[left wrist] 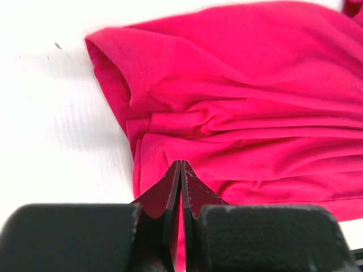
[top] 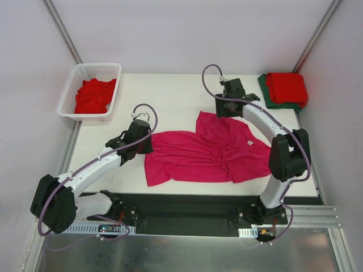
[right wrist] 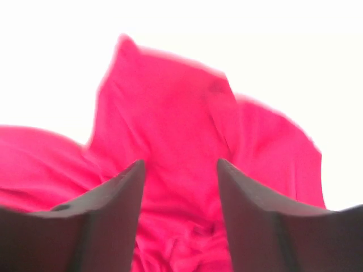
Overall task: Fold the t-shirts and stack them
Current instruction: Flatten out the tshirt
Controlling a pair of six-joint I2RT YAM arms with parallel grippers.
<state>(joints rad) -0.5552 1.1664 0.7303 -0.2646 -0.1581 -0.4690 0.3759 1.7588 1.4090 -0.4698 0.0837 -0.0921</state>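
Observation:
A magenta-pink t-shirt (top: 210, 150) lies crumpled on the white table, its small white neck label (top: 250, 143) toward the right. My left gripper (top: 146, 141) is at the shirt's left edge. In the left wrist view its jaws (left wrist: 181, 164) are pressed together with pink cloth (left wrist: 238, 113) below them. My right gripper (top: 228, 107) hovers over the shirt's far edge. In the right wrist view it (right wrist: 180, 164) is open and empty, with the shirt (right wrist: 170, 113) below. A folded red t-shirt (top: 286, 86) lies on a dark green one (top: 264, 85) at the back right.
A white lattice basket (top: 67, 96) at the back left holds bunched red t-shirts (top: 93, 95). Grey walls close in the table on the left, back and right. A black base strip runs along the near edge.

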